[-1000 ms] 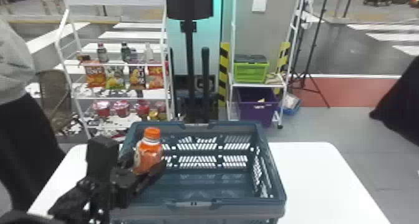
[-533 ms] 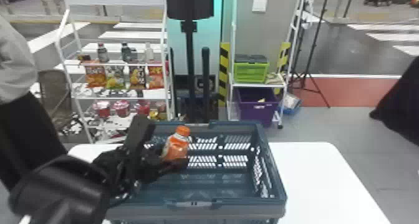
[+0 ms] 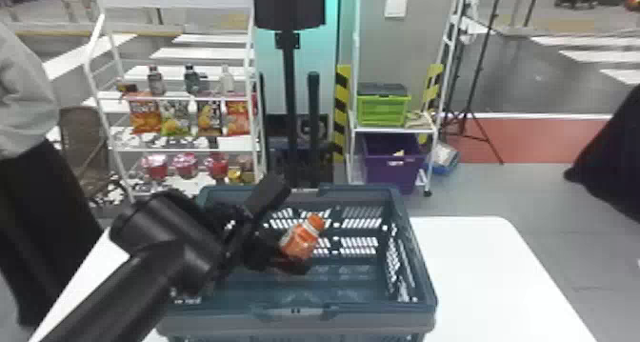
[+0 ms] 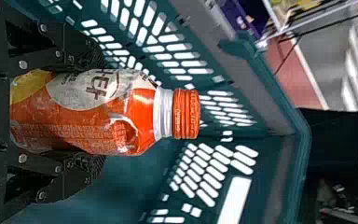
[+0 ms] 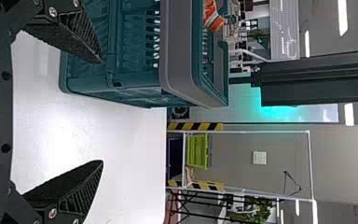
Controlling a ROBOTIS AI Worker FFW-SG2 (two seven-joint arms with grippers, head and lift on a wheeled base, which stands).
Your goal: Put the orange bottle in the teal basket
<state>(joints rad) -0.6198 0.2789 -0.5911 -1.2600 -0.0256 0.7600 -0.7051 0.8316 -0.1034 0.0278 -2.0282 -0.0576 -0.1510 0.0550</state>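
In the head view my left gripper (image 3: 285, 231) is over the teal basket (image 3: 428, 288), shut on the orange bottle (image 3: 299, 241), which leans with its cap up and to the right. In the left wrist view the left gripper (image 4: 93, 112) has a finger on either side of the orange bottle (image 4: 140, 116), its cap pointing away from the palm; the teal basket's wall (image 4: 279, 116) lies beyond. My right gripper (image 5: 102, 112) stands open and holds nothing, beside the teal basket (image 5: 182, 51). The orange bottle (image 5: 212, 16) also appears there, near the basket's rim.
The basket stands on a white table (image 3: 485, 269). Behind are a shelf rack (image 3: 185, 98) with snacks and drinks, a dark post (image 3: 289, 103), and a rack holding a green crate (image 3: 383, 110) above a purple bin (image 3: 393, 162).
The left arm has swung right and reached farther across the basket, carrying the bottle from above its left side toward the middle. The bottle has tilted from nearly upright to leaning right.
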